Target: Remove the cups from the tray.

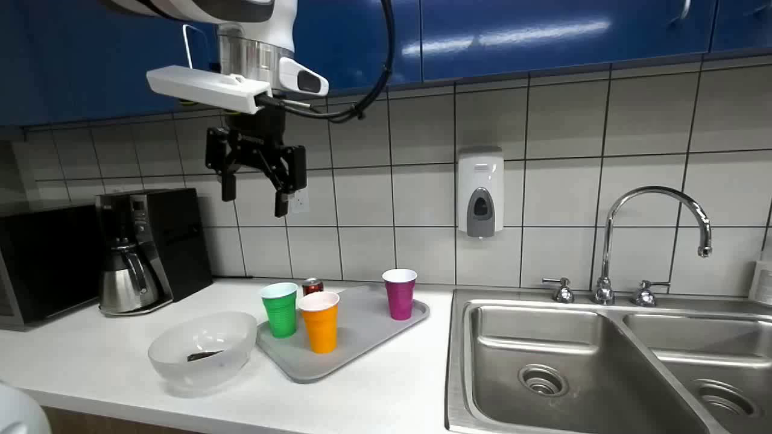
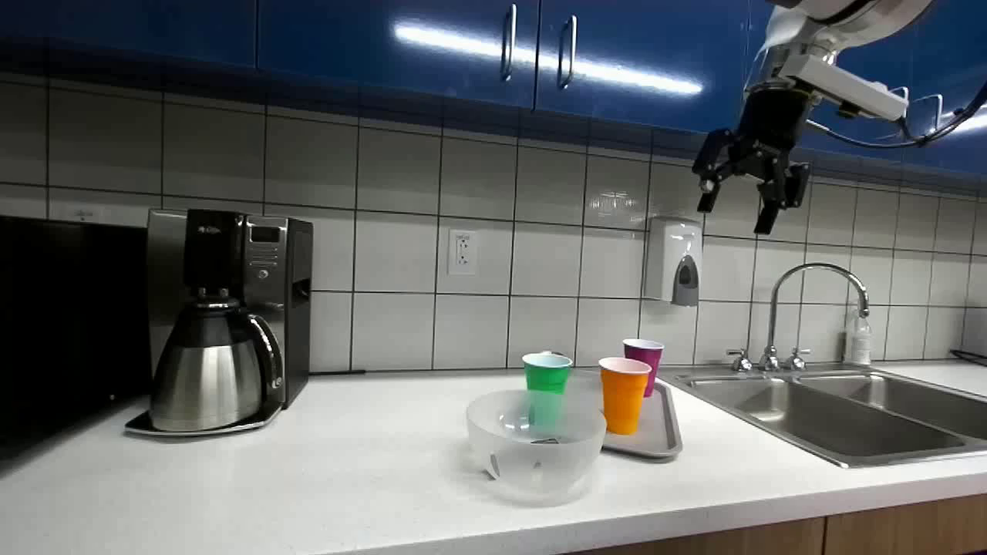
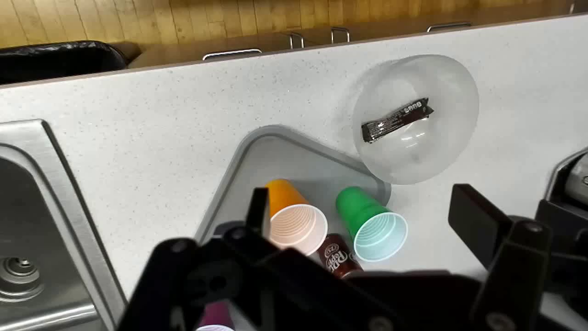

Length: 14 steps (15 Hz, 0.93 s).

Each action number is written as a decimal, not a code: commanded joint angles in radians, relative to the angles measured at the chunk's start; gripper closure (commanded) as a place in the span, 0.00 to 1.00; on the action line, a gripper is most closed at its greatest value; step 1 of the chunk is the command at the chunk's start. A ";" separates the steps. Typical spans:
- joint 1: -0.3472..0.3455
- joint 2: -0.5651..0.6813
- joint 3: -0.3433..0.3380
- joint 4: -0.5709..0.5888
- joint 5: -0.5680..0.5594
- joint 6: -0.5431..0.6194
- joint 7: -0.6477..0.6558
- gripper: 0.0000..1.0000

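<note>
The grey tray [image 1: 368, 319] lies on the counter, with three cups standing upright on it. The orange cup [image 1: 321, 328] and the green cup [image 1: 281, 316] stand near each other at one end. The purple cup [image 1: 400, 299] stands apart at the other end. All three also show in an exterior view: orange [image 2: 623, 401], green [image 2: 547, 378] partly behind the bowl, purple [image 2: 649, 357] partly behind orange. My gripper [image 1: 254, 196] is open and empty, high above the counter. In the wrist view its fingers [image 3: 365, 214] frame the green cup [image 3: 358, 204] below; the purple cup [image 3: 216, 315] is mostly hidden.
A frosted bowl [image 3: 452, 92] holding a wrapped bar [image 3: 397, 119] stands against the tray's corner. A dark red can [image 3: 337, 257] stands close behind the orange and green cups. The steel sink [image 1: 459, 361], faucet [image 1: 657, 190], coffee maker [image 2: 208, 378] and soap dispenser [image 1: 480, 187] are around.
</note>
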 commanded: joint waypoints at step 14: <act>-0.023 -0.013 0.045 -0.024 0.006 0.050 0.019 0.00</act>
